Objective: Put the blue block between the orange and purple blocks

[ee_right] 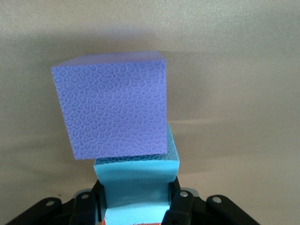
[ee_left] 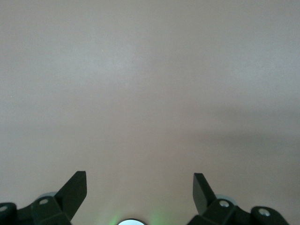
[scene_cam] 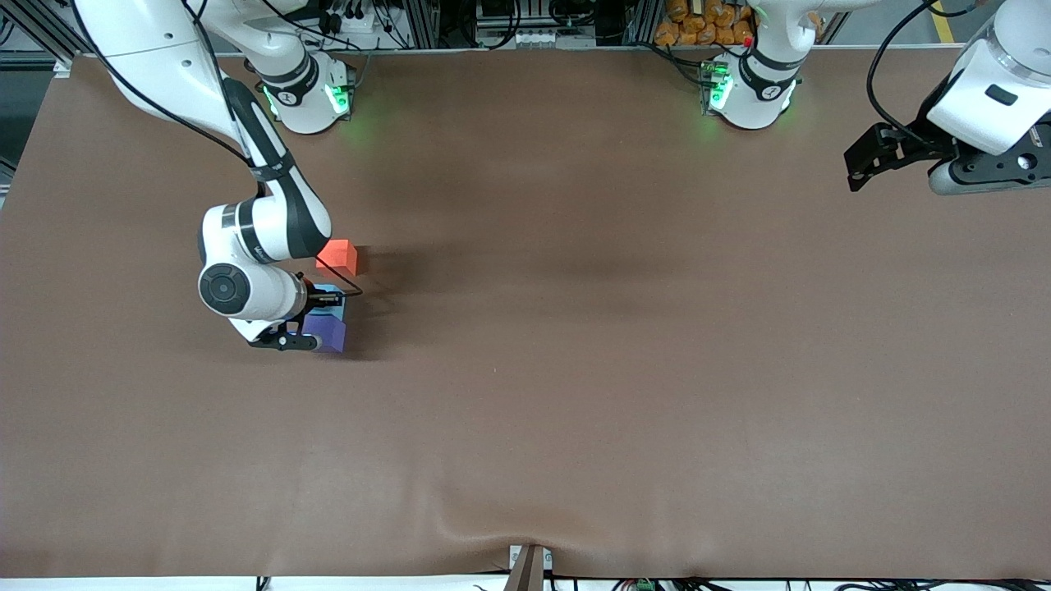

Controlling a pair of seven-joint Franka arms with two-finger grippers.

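Note:
My right gripper (scene_cam: pixel 327 300) is shut on the sky-blue block (scene_cam: pixel 333 297), low at the table toward the right arm's end. In the right wrist view the blue block (ee_right: pixel 136 185) sits between the fingers, squeezed. The purple block (scene_cam: pixel 328 334) lies right beside it, nearer the front camera, and seems to touch it; it sits left of centre in the upper part of the right wrist view (ee_right: pixel 112 110). The orange block (scene_cam: pixel 339 256) lies farther from the front camera than the blue one, a small gap away. My left gripper (scene_cam: pixel 854 168) is open and empty, waiting high over the left arm's end of the table; its fingers (ee_left: pixel 75 190) show over bare table.
The brown table cover (scene_cam: pixel 575 369) spreads wide toward the front camera and toward the left arm's end. The arm bases (scene_cam: pixel 304 98) stand along the table's back edge. A small bracket (scene_cam: pixel 530 566) sits at the front edge.

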